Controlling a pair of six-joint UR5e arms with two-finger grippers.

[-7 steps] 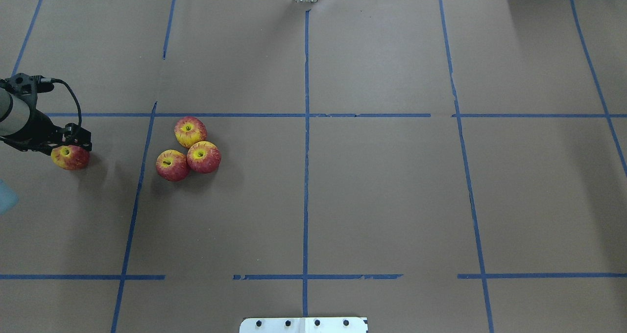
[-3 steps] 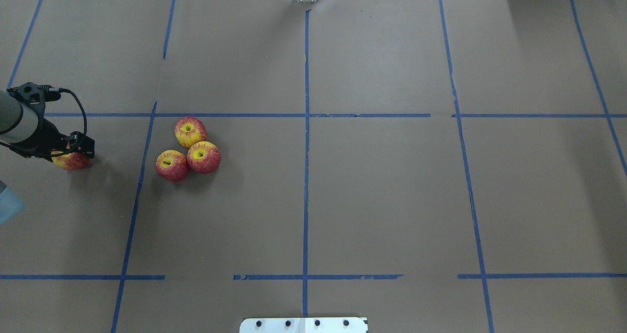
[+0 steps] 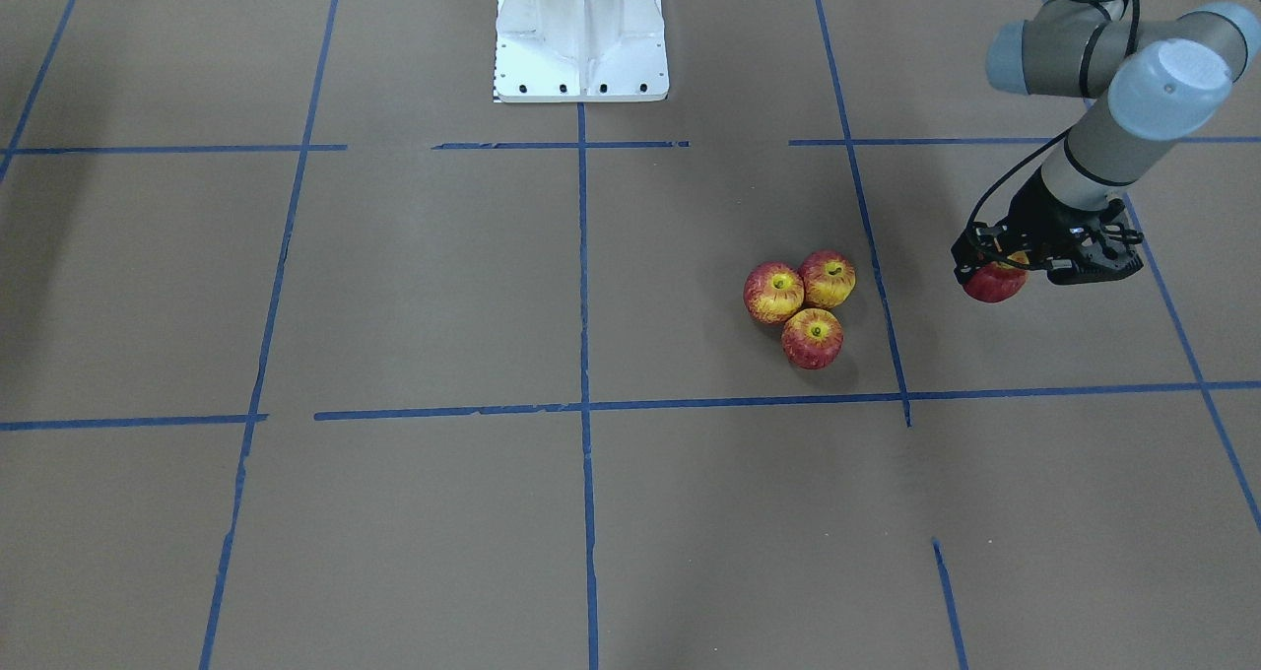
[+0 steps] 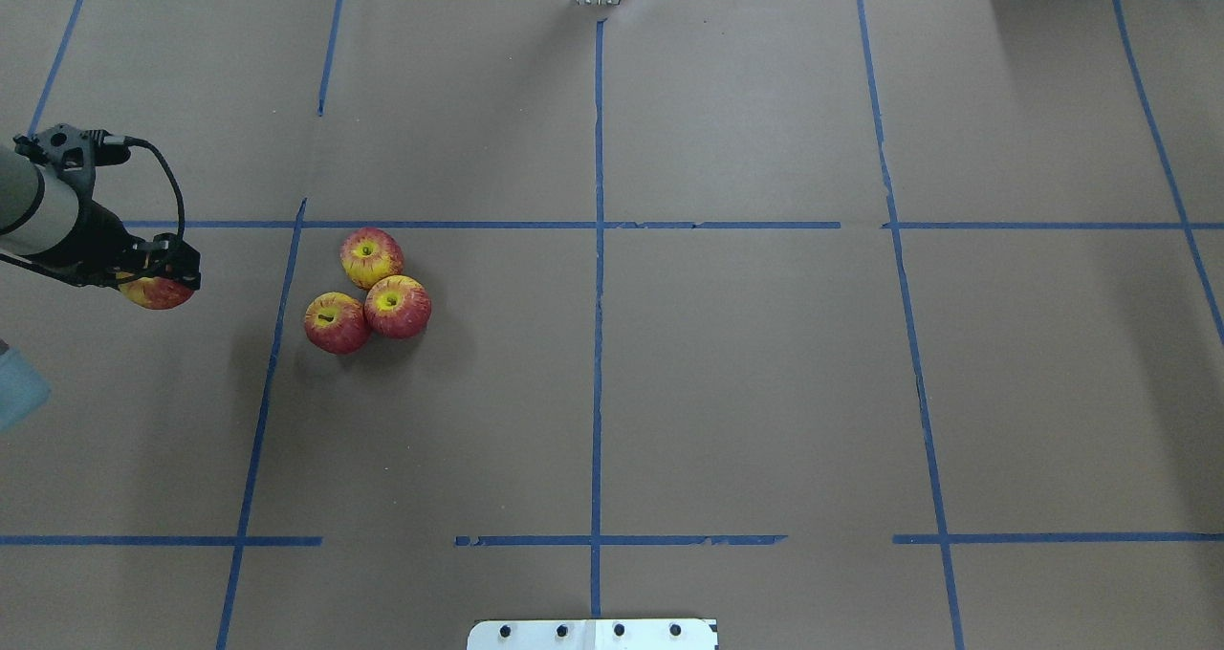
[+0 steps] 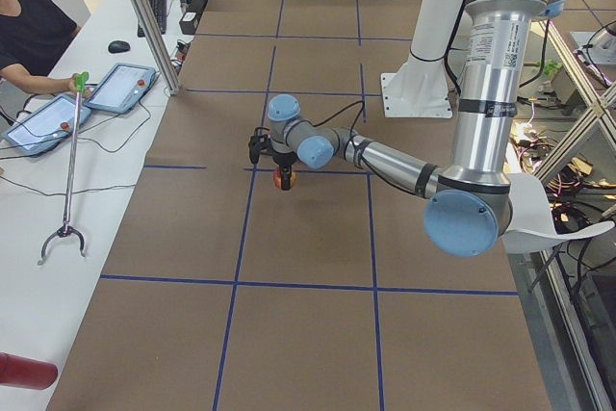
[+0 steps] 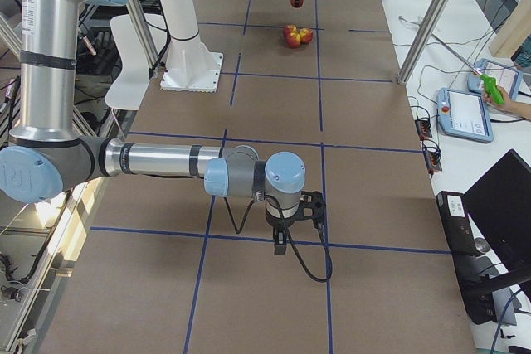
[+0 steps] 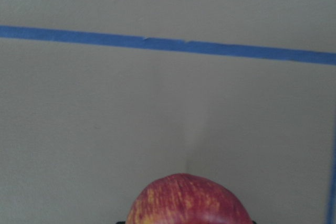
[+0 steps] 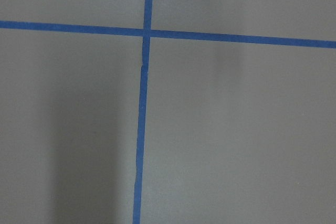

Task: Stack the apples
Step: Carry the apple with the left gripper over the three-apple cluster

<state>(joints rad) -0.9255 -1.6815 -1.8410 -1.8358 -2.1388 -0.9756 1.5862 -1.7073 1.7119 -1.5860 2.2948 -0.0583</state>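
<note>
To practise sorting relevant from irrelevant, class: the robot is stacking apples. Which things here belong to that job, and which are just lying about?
Job:
three clustered red-and-yellow toy apples
fourth red toy apple, held in the black left gripper

Lying about:
two grey tablets
long metal grabber stick

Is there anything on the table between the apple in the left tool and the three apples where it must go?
Nothing visible. Between the held apple and the three grouped apples lies only bare paper with one flat blue tape line.

Left claw (image 4: 155, 275) tight around apple (image 4: 161, 295)
</note>
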